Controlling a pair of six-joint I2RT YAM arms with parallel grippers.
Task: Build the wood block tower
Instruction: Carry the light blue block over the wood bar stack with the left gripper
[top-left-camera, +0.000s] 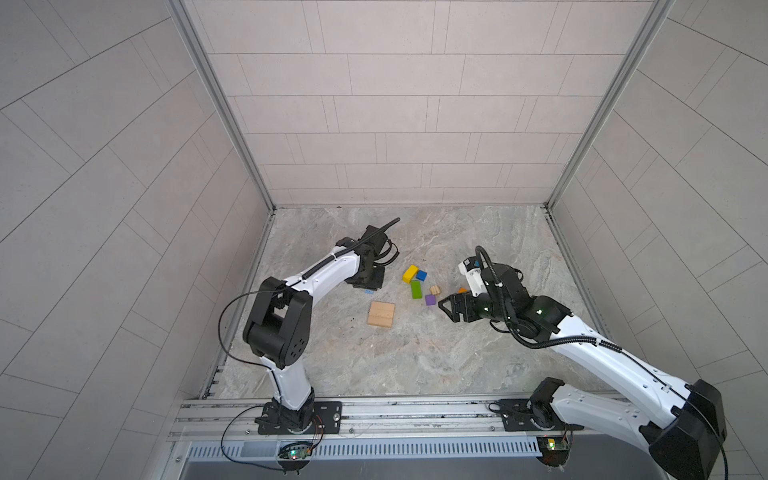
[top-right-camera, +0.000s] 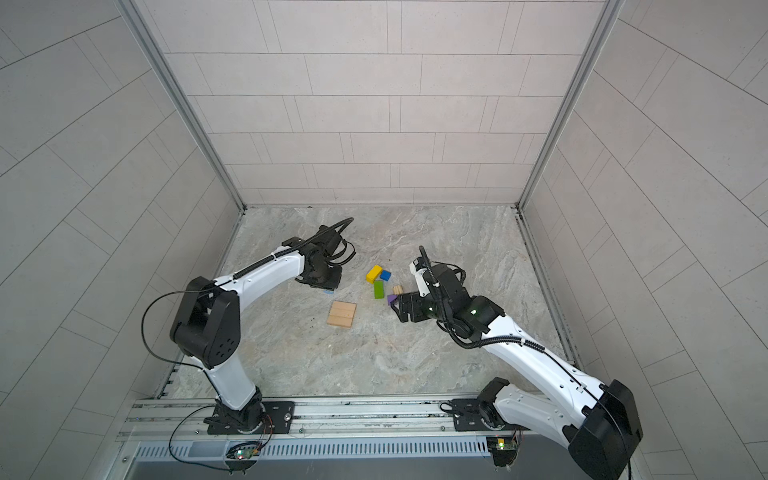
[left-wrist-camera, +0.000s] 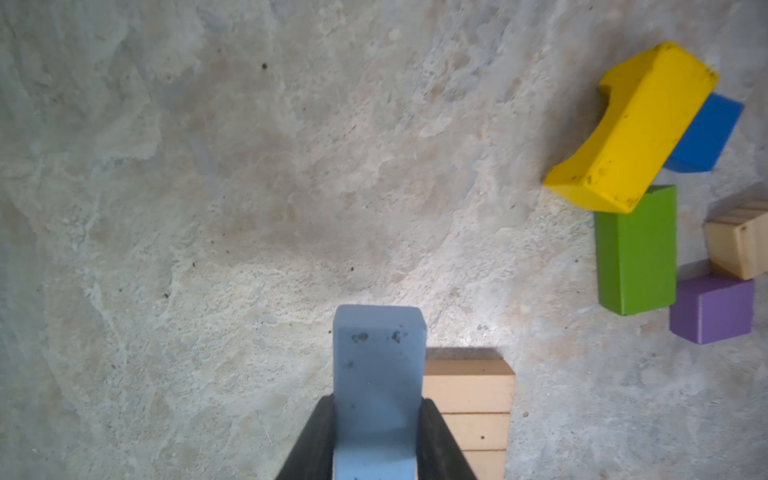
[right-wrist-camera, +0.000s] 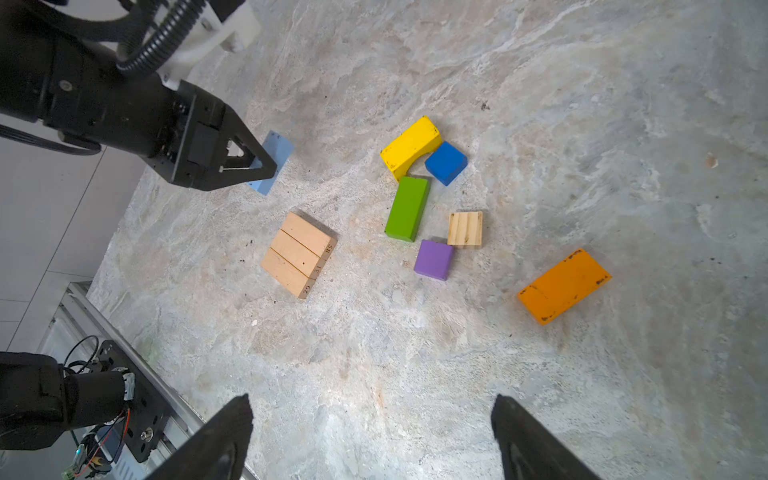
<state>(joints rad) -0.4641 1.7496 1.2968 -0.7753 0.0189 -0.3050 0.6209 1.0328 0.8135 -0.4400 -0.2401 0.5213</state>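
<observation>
Marbled grey stone is serving as the tabletop (top-left-camera: 415, 361), with pale tiled walls (top-left-camera: 395, 104) standing around it. The light-blue bar (left-wrist-camera: 376, 365) is sitting pinched in the left gripper (left-wrist-camera: 376, 401), whose jaws are pressing narrow on its two long faces while one end is sticking out past the fingertips. Whether that end is touching the stone cannot be told.

Just beside this gripper, three tan bars (right-wrist-camera: 297, 253) are lying flat, side against side, making a square slab. Farther out from the left gripper, between it and the right gripper (right-wrist-camera: 372, 401), the loose blocks are lying in a cluster. The yellow bar (right-wrist-camera: 409, 145), with an arch cut in one side, is touching one end of the green bar (right-wrist-camera: 407, 208), and the dark-blue cube (right-wrist-camera: 445, 162) is sitting just beside the yellow bar. The purple cube (right-wrist-camera: 433, 259) is resting just beside the green bar's other end, corner to corner with a small tan block (right-wrist-camera: 465, 228). The orange bar (right-wrist-camera: 563, 284) is lying flat, apart from the cluster, on the right gripper's side.

The right gripper is hanging above the stone, pointing toward the cluster, with its jaws standing wide and nothing between them.
</observation>
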